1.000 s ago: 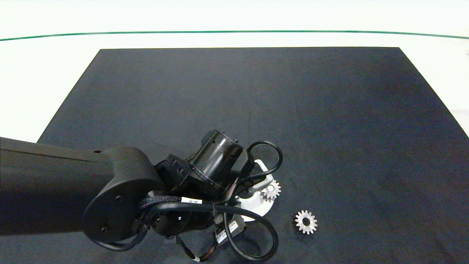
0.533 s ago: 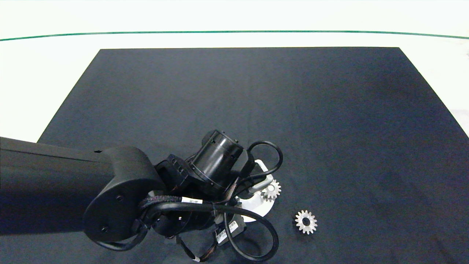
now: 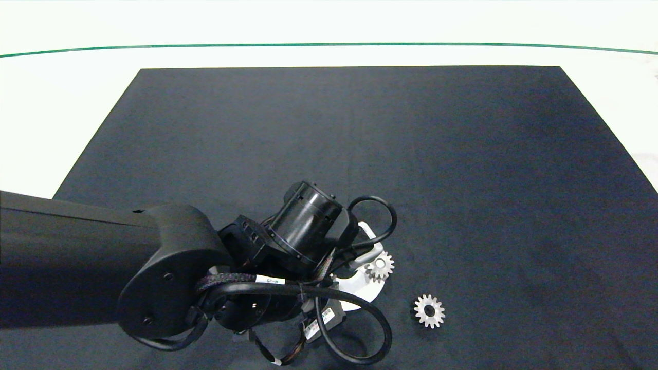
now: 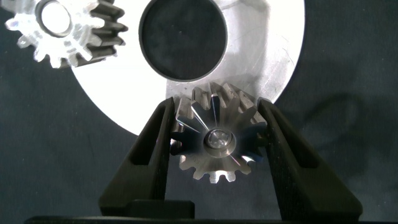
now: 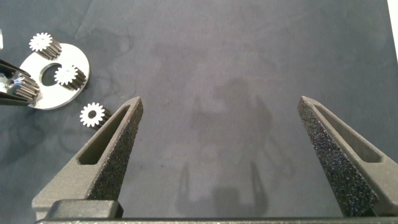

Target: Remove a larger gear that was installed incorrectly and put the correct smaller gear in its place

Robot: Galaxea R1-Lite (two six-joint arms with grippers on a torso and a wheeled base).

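The black mat fills most of the head view, and the left arm reaches in from the left edge to the lower centre of the frame, its wrist and looped cables covering most of the round white plate. Compared with a second ago almost nothing has changed: the arm sits in nearly the same pose, with the wrist turned very slightly, and both gears seen from above lie where they were. In the left wrist view the left gripper has its two dark fingers closed against opposite sides of the larger gear, which sits at the plate's edge just beside the plate's large round hole. Another toothed gear stands on the plate in the upper left of that view. From above, a mounted gear shows at the plate's right rim, partly screened by a cable, and the smaller gear lies flat on the mat to the lower right, apart from the plate. The right gripper hangs over bare mat with its fingers spread wide, holding nothing; the plate and gears appear small in the upper left of its view.
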